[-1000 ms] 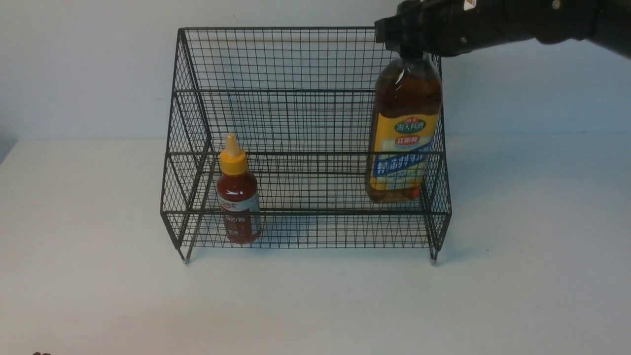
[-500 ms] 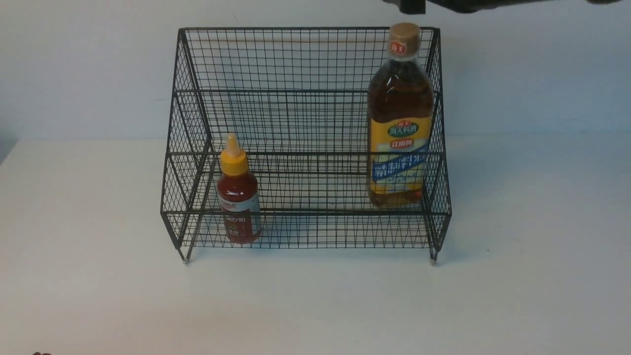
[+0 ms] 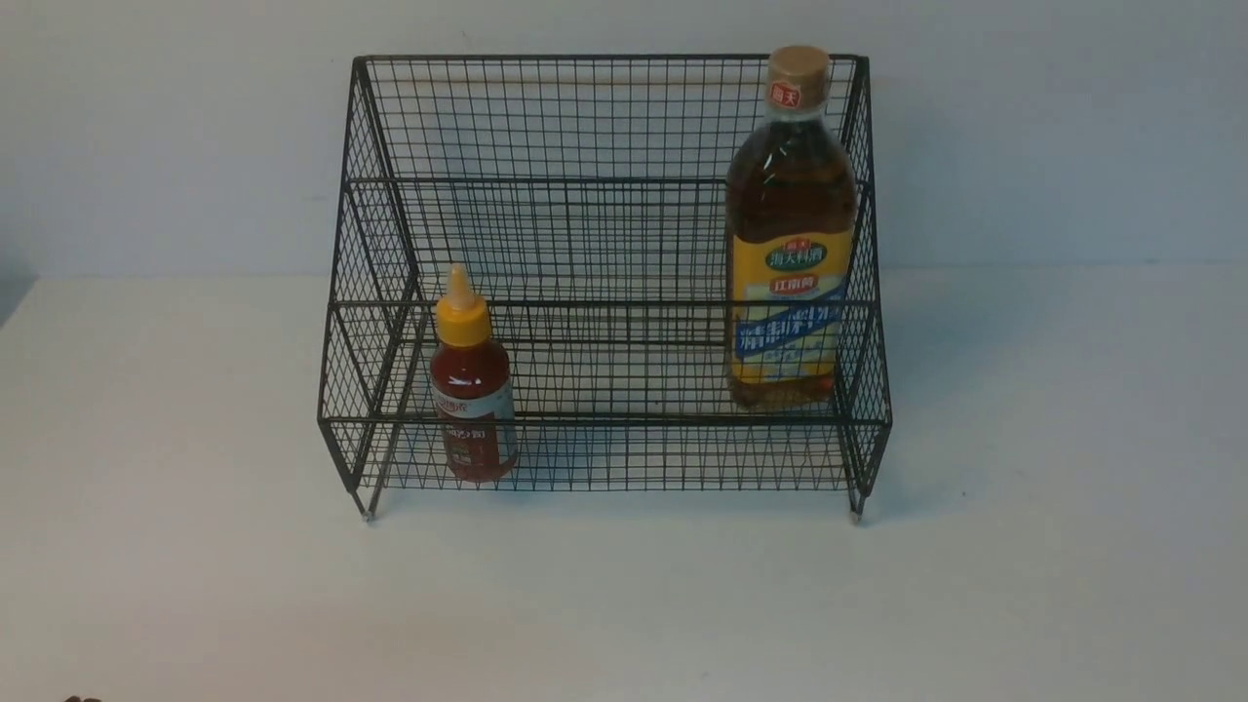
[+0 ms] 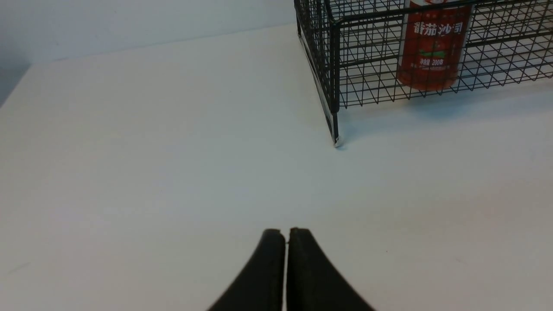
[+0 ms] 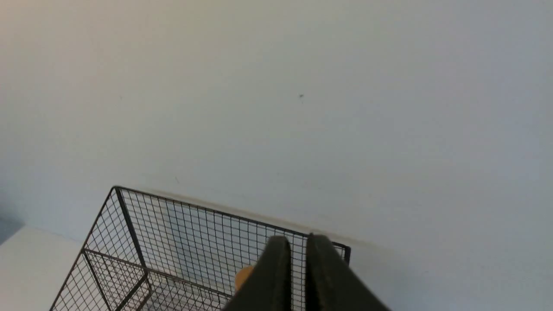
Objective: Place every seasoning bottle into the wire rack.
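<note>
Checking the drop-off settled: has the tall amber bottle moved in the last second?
Yes. The tall amber bottle dropped slightly and straightened up against the wire rack; its cap now shows.

You see even, diffuse light with a cool cast in all three views. In the front view the wire rack (image 3: 604, 273) throws a soft shadow on the table (image 3: 1053, 546) to its right and a faint one beneath its front edge. The amber bottle (image 3: 792, 234) carries a small highlight near its shoulder, with no harsh glare. In both wrist views the dark fingers (image 4: 298, 276) (image 5: 319, 276) closest to the lens look soft. The corners darken slightly.
</note>
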You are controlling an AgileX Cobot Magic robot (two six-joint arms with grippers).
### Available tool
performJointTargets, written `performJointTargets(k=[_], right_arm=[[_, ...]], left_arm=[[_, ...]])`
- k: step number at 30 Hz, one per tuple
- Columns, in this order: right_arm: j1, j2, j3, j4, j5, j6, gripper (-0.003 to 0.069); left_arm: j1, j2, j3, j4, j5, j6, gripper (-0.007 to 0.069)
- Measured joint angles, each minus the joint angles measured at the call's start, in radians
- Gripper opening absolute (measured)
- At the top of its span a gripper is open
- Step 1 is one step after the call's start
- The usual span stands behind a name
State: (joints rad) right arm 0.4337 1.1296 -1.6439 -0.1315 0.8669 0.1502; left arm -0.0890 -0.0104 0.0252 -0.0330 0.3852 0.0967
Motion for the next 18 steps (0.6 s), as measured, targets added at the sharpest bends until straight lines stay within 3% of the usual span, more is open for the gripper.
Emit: performJointTargets(k=[6, 11, 18], right_arm=[[0.000, -0.269, 0.298, -0.006, -0.093, 0.047, -0.0013], [0.000, -0.557, 0.674, -0.006, -0.313, 0.123, -0.0013], [0.000, -0.781, 0.955, 0.022, -0.427, 0.139, -0.0015]], left_arm=[[0.000, 0.000, 0.000, 0.000, 0.000, 0.000, -0.0005], [0.000, 0.000, 0.000, 0.000, 0.000, 0.000, -0.0005], [0.000, 0.000, 0.000, 0.000, 0.000, 0.000, -0.0005]])
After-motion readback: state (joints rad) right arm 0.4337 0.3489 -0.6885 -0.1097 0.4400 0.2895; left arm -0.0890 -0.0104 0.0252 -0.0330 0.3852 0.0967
